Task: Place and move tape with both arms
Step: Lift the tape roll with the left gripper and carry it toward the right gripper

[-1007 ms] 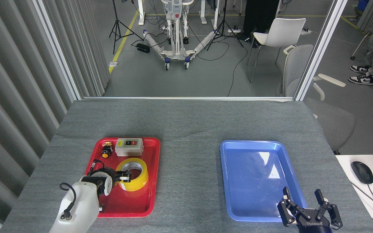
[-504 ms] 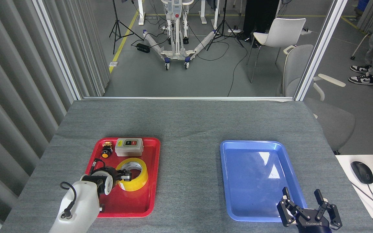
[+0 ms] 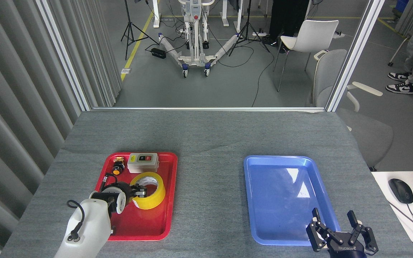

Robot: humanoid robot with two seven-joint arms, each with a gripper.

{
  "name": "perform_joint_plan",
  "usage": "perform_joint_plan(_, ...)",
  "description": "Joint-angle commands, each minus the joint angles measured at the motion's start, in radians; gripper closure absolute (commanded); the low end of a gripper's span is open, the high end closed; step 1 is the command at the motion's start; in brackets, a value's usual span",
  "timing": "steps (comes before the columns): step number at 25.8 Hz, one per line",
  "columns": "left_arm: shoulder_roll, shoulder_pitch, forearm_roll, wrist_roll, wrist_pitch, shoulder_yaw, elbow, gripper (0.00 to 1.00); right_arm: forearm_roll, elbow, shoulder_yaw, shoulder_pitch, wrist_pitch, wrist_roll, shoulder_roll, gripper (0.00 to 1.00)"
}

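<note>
Left end effector (image 3: 139,191) pinching the tape (image 3: 149,190) in the red tray (image 3: 163,200).
Right end effector (image 3: 341,231), fingers spread, sits at the blue tray's (image 3: 281,200) five o'clock corner.

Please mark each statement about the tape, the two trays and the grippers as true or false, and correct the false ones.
1. The tape is in the red tray. True.
2. The blue tray holds a grey switch box. False: the blue tray holds nothing; the grey switch box is in the red tray.
3. The left gripper is at the tape, with a finger at the roll's wall. True.
4. The right gripper is closed on the tape. False: it is open, at the blue tray's near right corner, far from the tape.
5. The tape is blue. False: it is yellow.
</note>
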Motion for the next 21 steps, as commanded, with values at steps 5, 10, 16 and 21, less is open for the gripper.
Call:
perform_joint_plan(5,-0.003,0.024,-0.003,0.012,-0.075,0.019,-0.093,1.00,-0.007,0.000,0.001,0.001,0.000,0.000,0.000,0.00)
perform_joint_plan(10,0.000,0.038,-0.009,0.016,-0.073,0.022,-0.133,1.00,-0.010,0.011,0.004,0.004,0.001,0.000,-0.001,0.00)
perform_joint_plan(16,0.008,0.055,-0.006,0.062,-0.142,0.034,-0.181,1.00,-0.014,0.023,0.016,0.002,0.001,-0.005,0.000,0.00)
perform_joint_plan(21,0.026,0.105,0.100,0.029,-0.397,0.135,-0.204,1.00,-0.016,0.041,0.018,0.004,-0.003,-0.005,0.000,0.00)
